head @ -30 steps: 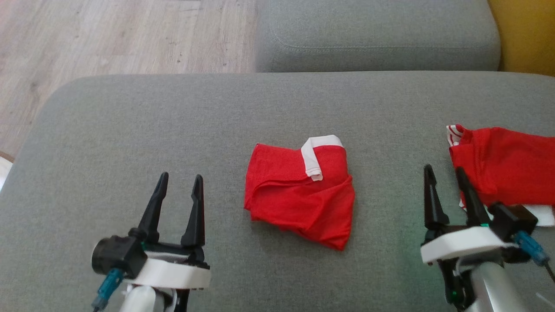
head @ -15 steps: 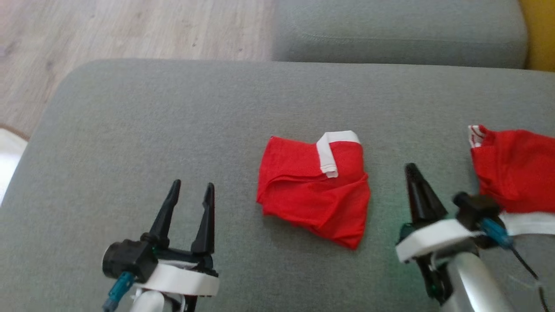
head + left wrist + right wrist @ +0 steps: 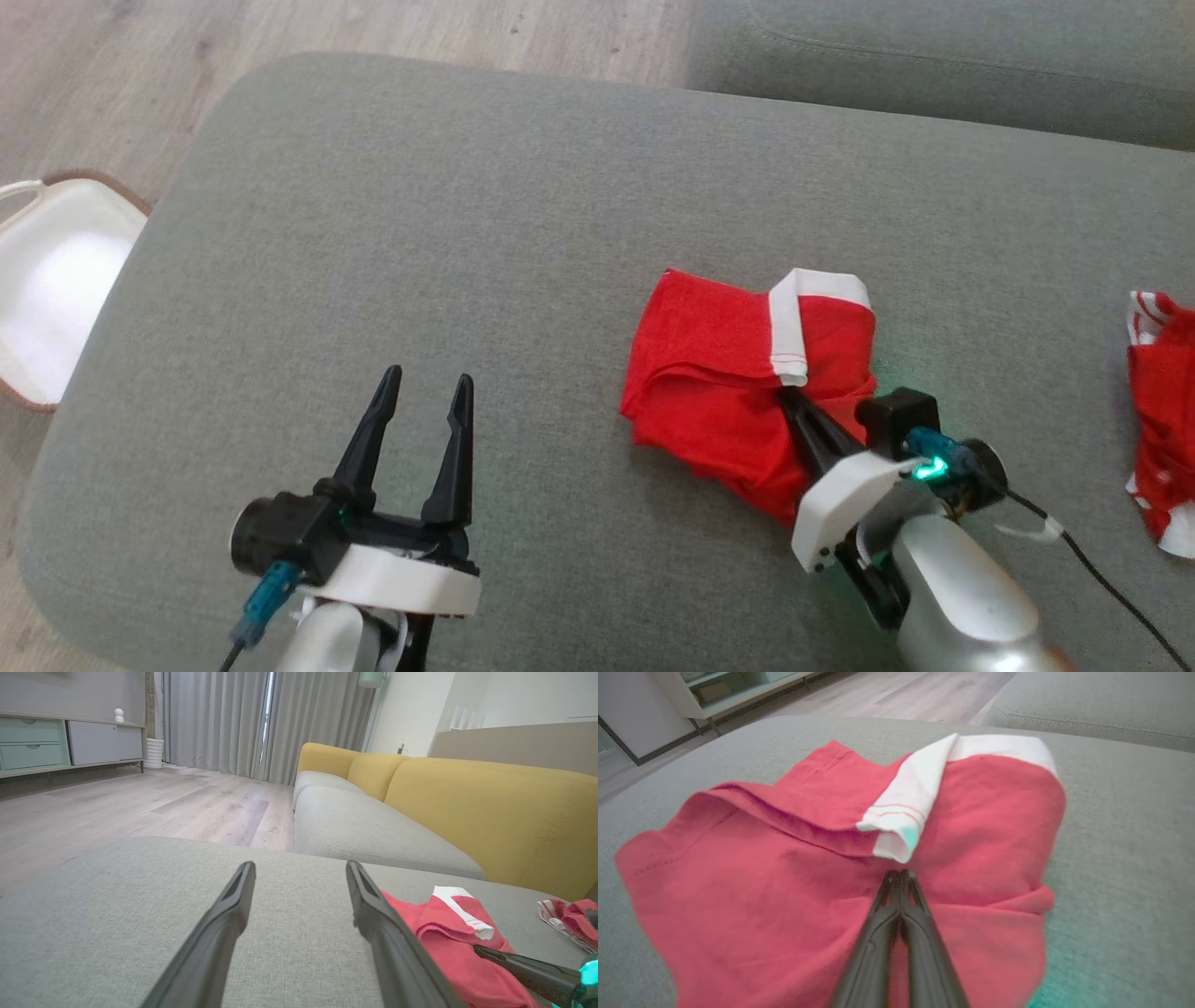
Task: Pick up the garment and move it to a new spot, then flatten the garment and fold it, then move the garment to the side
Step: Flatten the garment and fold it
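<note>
Head view, from the left: what is noted first?

A white, brown-rimmed basket (image 3: 56, 280) is seen on the floor beside the broad grey fabric seat cushion (image 3: 420, 187). The left end effector (image 3: 428, 376) is held released over bare cushion, kept clear, it is judged.

And the folded red garment with white trim (image 3: 709, 345)?

It is laid mid-cushion. The right end effector (image 3: 786, 397) is clenched, its tips set on the cloth. No pinched fold can be made out, so a sideways push seems intended. A second red garment (image 3: 1162, 392) is seen at the right edge.
</note>
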Robot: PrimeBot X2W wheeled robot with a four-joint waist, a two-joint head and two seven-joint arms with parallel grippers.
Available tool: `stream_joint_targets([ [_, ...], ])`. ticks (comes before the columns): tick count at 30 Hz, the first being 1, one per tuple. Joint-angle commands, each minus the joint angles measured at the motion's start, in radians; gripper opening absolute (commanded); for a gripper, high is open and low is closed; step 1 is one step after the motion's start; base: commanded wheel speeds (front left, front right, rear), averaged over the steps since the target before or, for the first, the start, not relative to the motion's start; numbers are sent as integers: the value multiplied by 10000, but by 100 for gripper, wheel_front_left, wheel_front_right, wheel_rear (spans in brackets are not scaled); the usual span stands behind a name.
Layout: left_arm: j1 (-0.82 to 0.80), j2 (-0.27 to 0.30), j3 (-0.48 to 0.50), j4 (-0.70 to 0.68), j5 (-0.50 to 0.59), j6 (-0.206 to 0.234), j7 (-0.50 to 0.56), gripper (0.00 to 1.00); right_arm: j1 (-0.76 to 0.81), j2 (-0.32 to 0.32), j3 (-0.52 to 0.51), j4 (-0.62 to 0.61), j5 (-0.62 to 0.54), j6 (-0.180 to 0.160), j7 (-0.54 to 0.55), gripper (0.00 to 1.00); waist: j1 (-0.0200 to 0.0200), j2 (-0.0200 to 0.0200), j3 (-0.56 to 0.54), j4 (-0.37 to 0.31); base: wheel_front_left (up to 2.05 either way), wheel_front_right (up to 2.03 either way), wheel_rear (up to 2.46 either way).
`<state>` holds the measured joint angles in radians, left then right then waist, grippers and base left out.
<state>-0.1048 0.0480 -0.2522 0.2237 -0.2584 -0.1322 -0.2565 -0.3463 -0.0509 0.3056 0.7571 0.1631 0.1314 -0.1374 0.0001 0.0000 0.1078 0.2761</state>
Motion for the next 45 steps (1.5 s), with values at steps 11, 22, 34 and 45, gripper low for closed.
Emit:
stream_joint_targets([
  [11,-549,22,143,-177,-209,17,-53,100,-2032,6,1362,553,730,-7,-712,0,-1,0,105,389,0,0,0],
  [22,-751,22,-37,-74,-349,16,-53,100,-3224,6,3590,653,1915,-7,-537,0,-1,0,290,763,0,0,0],
  [34,-583,22,453,-281,-211,63,-53,100,-3352,7,3443,601,2596,-7,-1129,0,-1,0,-68,-67,0,0,0],
  [45,-267,22,803,-664,-68,107,-53,100,-1147,-71,-1174,-1588,-63,-7,-1241,0,-1,0,-600,-997,0,0,0],
])
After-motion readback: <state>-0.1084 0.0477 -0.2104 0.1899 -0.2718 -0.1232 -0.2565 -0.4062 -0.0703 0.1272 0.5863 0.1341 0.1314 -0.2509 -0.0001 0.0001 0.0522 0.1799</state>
